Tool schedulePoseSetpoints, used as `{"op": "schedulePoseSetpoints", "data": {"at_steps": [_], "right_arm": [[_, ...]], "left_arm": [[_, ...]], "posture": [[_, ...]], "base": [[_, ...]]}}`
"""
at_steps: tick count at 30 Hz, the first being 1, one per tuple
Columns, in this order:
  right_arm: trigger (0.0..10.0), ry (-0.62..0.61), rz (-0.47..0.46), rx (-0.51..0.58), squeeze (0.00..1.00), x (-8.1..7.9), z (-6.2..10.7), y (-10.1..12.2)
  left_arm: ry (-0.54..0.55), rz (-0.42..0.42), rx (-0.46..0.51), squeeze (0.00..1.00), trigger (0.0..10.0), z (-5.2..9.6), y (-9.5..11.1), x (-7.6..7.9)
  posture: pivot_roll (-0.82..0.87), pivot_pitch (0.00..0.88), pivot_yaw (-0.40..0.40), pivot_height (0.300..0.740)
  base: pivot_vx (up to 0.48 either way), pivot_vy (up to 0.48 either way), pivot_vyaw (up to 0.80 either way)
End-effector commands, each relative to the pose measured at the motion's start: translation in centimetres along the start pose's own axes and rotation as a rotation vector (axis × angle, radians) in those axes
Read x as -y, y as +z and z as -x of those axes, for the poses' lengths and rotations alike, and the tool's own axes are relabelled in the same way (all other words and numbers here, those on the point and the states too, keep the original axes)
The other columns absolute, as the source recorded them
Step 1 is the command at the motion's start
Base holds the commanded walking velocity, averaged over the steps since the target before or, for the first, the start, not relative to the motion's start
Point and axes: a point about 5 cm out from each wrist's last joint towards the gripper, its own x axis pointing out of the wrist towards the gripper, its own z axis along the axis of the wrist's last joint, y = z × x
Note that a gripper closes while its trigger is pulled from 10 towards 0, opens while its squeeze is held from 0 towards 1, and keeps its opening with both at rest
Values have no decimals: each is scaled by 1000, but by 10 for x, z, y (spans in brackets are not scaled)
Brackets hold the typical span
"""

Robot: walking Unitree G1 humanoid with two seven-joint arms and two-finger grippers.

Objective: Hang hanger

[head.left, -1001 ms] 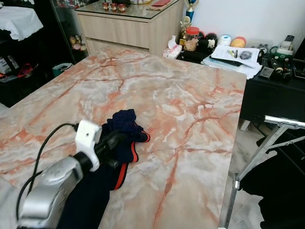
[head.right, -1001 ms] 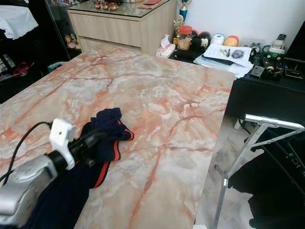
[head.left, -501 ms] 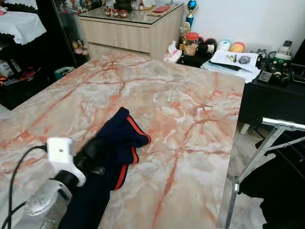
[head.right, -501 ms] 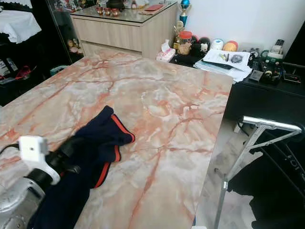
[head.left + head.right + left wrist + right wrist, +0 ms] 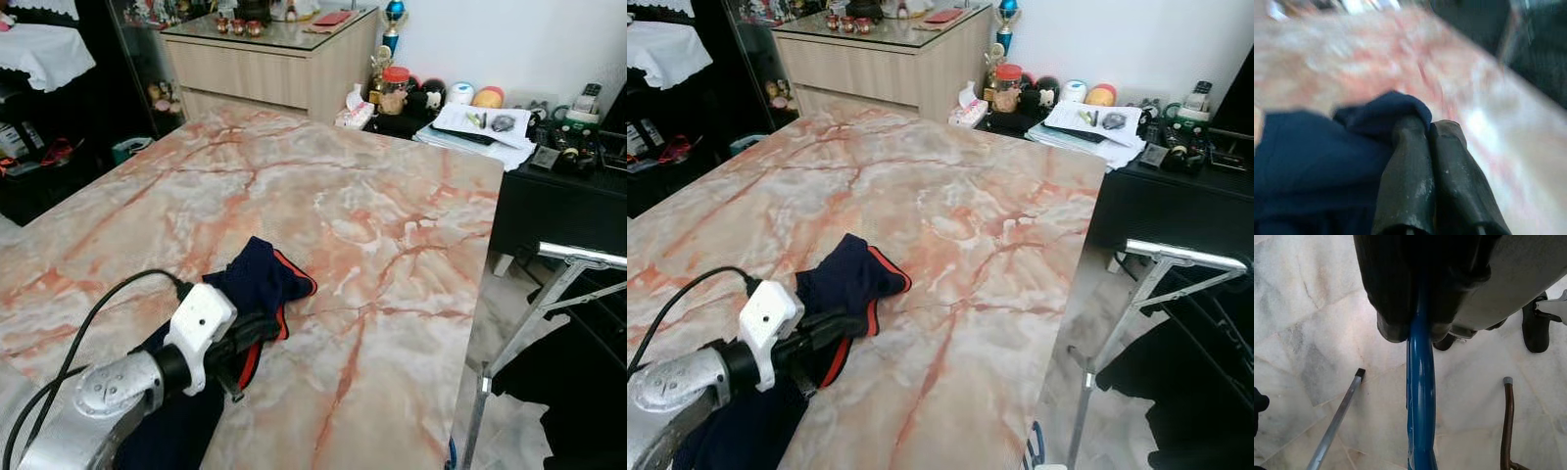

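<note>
A navy garment with red trim [image 5: 263,282] lies bunched on the marble table [image 5: 392,206], trailing off its near edge. My left gripper [image 5: 266,327] reaches over it from the near left. Its two black fingers [image 5: 1415,166] are pressed together, with a fold of the navy cloth [image 5: 1381,110] at their tips. My right gripper [image 5: 1418,330] hangs low over the tiled floor, shut on the bar of a blue hanger [image 5: 1420,396]. A bit of the blue hanger [image 5: 1034,446] peeks out below the table's right edge.
A silver clothes-rack bar [image 5: 584,256] on slanted legs stands right of the table. A black sideboard [image 5: 558,191] with papers and a wooden cabinet [image 5: 265,64] lie beyond. On the floor are a metal rod [image 5: 1334,423], a brown rod [image 5: 1507,421] and black slippers [image 5: 1535,328].
My left gripper swung back toward me, then forward and right again, and the garment's far end now lies flatter. The head camera shifted slightly.
</note>
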Motion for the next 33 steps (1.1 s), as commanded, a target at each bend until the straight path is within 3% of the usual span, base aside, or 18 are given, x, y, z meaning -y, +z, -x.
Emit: {"op": "schedulePoseSetpoints", "data": {"at_steps": [1,3,6,11,12,14,16,18,20,21,22,23,24,26,27,28,33], "right_arm": [[10000,12,-15,-19,0,-10,1,-7],[10000,17,-15,-18,0,-14,1,-7],[10000,24,-13,-17,0,-19,1,-6],[10000,38,-2,-9,0,-29,-1,2],[10000,42,-3,-4,0,-33,-1,5],[10000,42,-4,-2,0,-34,-1,5],[10000,42,-3,-2,0,-33,-1,5],[10000,32,-5,-5,0,-25,-1,3],[10000,22,-6,-9,0,-15,0,0],[10000,7,-10,-15,0,0,1,-4],[10000,7,-10,-15,0,0,1,-4],[10000,-6,-12,-20,0,12,2,-7],[10000,-9,-13,-22,0,15,2,-8],[10000,-13,-14,-23,0,18,3,-9],[10000,-12,-14,-25,0,17,3,-10],[10000,-11,-14,-26,0,15,3,-11],[10000,26,-5,-21,0,-17,2,-10]], "left_arm": [[196,204,120,0,10000,7,1,-19],[233,284,155,0,10000,13,0,-21],[221,314,125,0,10000,21,-5,-18],[-15,187,-166,0,10000,36,-25,0],[-153,144,-315,0,10000,48,-32,9],[-247,150,-366,0,10000,56,-32,14],[-259,166,-342,0,10000,57,-28,15],[-230,237,-203,0,10000,46,-13,14],[-214,250,-151,0,10000,40,-9,14],[-146,271,-75,0,10000,33,-7,10],[-146,271,-75,0,10000,33,-7,10],[-3,281,-2,0,10000,28,-9,-3],[48,277,16,0,10000,27,-9,-8],[284,236,31,0,10000,26,-13,-30],[467,287,83,0,10000,29,-14,-46],[519,305,102,0,10000,31,-13,-51],[345,272,6,0,10000,29,-23,-29]], "posture": [[87,85,29,740],[83,89,26,740],[103,93,22,740],[104,95,23,740],[105,94,26,740],[103,94,25,740],[103,93,24,740],[105,94,25,740],[102,94,25,740],[102,93,25,740],[102,93,25,740],[100,93,26,740],[99,92,26,740],[100,95,24,740],[104,93,26,740],[104,93,26,740],[103,96,25,740]], "base": [[0,0,0],[0,0,0],[0,0,0],[0,0,0],[0,0,0],[0,0,0],[0,0,0],[0,0,0],[0,0,0],[0,0,0],[0,0,0],[0,0,0],[0,0,0],[0,0,0],[0,0,0],[0,0,0],[0,0,0]]}}
